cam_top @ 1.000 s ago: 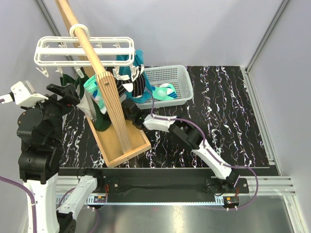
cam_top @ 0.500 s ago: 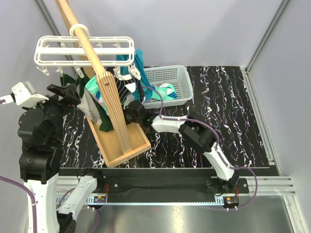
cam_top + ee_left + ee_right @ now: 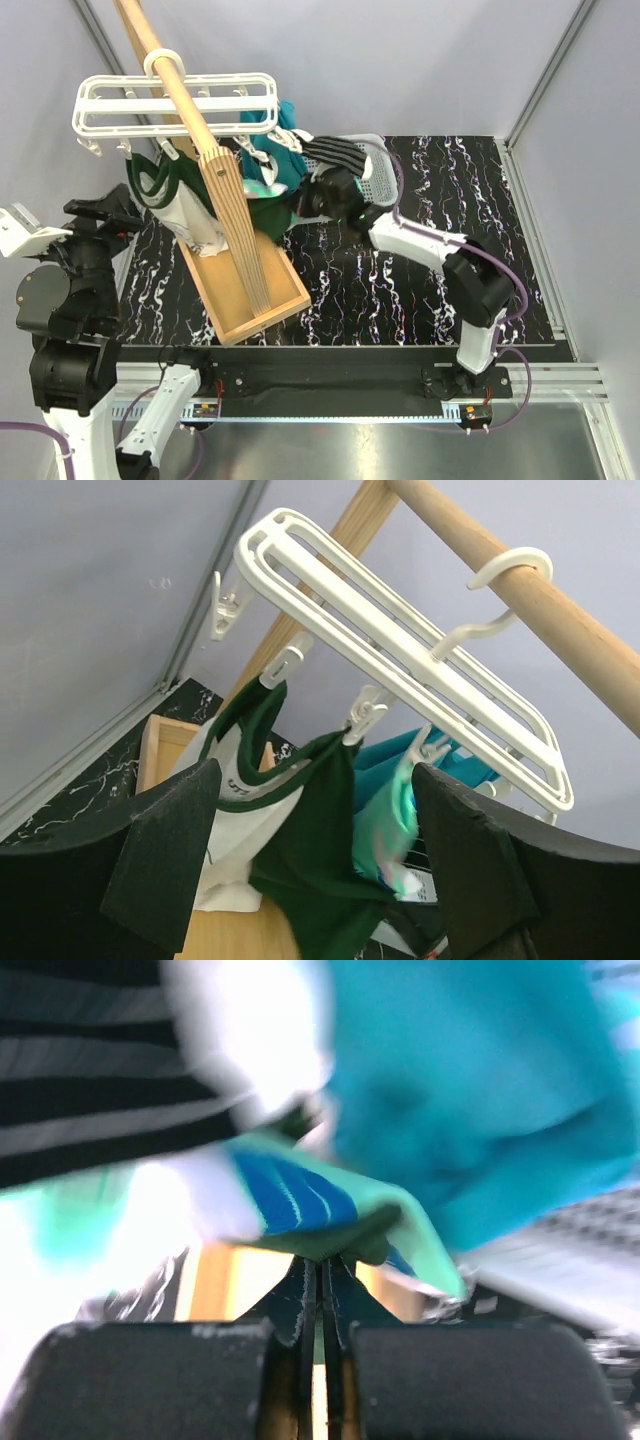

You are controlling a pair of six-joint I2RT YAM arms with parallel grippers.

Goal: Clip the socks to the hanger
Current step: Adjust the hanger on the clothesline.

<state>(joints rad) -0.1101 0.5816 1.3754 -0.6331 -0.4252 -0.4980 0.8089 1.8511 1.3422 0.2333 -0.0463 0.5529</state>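
Right gripper [image 3: 320, 1265] swinging up from wooden stand [image 3: 240, 250] toward hanger [image 3: 175, 105] — jaws pressing tight, pinching mint sock [image 3: 345, 1230] edge; left gripper [image 3: 318, 810] gaping wide — holding nothing.

Left tool [image 3: 315, 815] raised, jaws wide apart, right tool [image 3: 322, 1280] extended forward, jaws closed.

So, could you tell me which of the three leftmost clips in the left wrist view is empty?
The corner clip of the hanger, farthest left, hangs bare; the other two grip the dark green garment.
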